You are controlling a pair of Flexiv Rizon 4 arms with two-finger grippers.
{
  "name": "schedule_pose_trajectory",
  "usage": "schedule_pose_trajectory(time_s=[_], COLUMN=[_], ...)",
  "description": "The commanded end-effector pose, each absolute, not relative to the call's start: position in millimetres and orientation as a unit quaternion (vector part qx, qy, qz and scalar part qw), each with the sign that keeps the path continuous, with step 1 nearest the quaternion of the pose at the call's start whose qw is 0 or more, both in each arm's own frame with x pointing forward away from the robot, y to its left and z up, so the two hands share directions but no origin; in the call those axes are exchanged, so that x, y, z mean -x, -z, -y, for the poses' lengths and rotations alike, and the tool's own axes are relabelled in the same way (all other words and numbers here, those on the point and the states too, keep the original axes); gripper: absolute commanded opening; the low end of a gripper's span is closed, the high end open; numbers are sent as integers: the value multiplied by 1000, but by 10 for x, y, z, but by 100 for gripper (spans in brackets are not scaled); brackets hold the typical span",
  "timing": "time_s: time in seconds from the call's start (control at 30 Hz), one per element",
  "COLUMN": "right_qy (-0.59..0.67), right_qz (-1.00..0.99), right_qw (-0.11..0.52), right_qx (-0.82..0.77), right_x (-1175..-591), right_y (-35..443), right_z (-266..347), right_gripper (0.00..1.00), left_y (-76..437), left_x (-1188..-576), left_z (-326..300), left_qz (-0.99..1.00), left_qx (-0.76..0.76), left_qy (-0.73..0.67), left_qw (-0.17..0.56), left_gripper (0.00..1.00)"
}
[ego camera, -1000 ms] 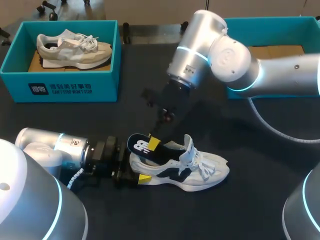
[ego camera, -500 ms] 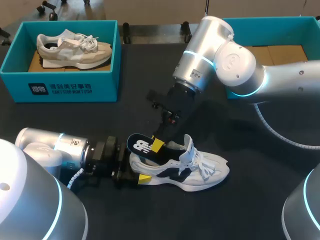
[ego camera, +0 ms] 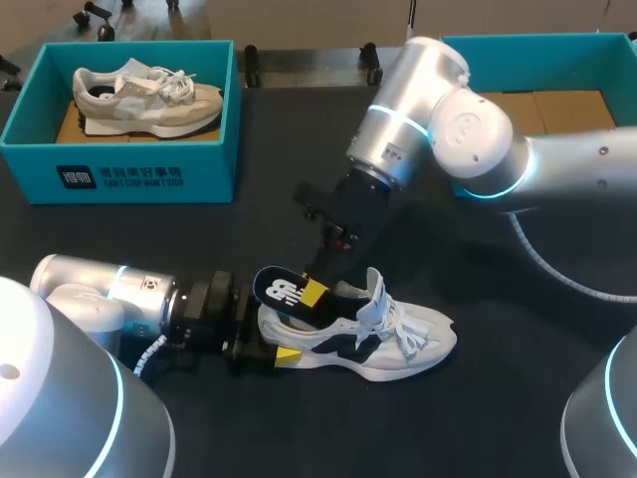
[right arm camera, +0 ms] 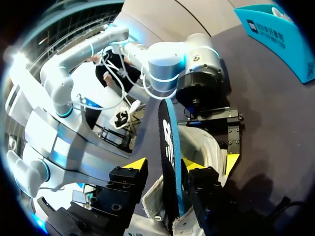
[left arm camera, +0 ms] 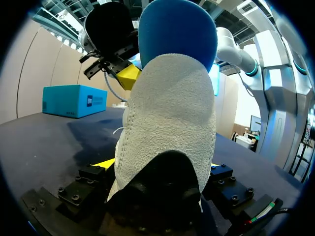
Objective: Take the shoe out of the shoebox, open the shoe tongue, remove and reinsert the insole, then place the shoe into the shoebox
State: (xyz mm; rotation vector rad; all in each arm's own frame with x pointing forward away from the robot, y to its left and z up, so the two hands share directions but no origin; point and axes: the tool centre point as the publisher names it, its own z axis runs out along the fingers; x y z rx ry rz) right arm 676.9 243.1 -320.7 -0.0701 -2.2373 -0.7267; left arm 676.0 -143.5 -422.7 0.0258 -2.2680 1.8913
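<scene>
Shoe, white mesh with navy panels and loose white laces, sits on the dark worktop. The left jaws clamp its heel, and its dark blue insole juts from the collar under the right arm. At the back stand two teal boxes, one holding a second shoe, the other partly behind that arm.

From the left wrist, the textured heel hides toe and laces.

From the right wrist, the insole stands edge-on between the open right jaws, one yellow tip against it and a gap at the other. The toe is cut off.
</scene>
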Motion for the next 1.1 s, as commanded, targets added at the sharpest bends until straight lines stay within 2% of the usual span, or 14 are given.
schedule_pose_trajectory(time_s=[0.03,0.43,0.7,0.77,0.8,1.1], right_qy=[290,293,291,291,291,293], right_qz=[878,878,877,876,876,882], right_qw=[379,378,382,384,384,368], right_qx=[26,18,15,15,14,-3], right_x=[-6741,-6756,-6759,-6756,-6755,-6764], right_y=[3217,3243,3230,3232,3232,3069], right_z=[-2405,-2390,-2429,-2447,-2450,-2551], right_gripper=[41,39,24,14,0,0], left_y=[4247,4247,4247,4247,4247,4247], left_x=[-6766,-6766,-6766,-6766,-6766,-6766], left_z=[1444,1444,1444,1444,1444,1444], left_qz=[765,765,765,765,765,765], left_qx=[-10,-10,-10,-10,-10,-10], left_qy=[-637,-637,-637,-637,-637,-637], left_qw=[93,93,93,93,93,93], left_gripper=[0,0,0,0,0,0])
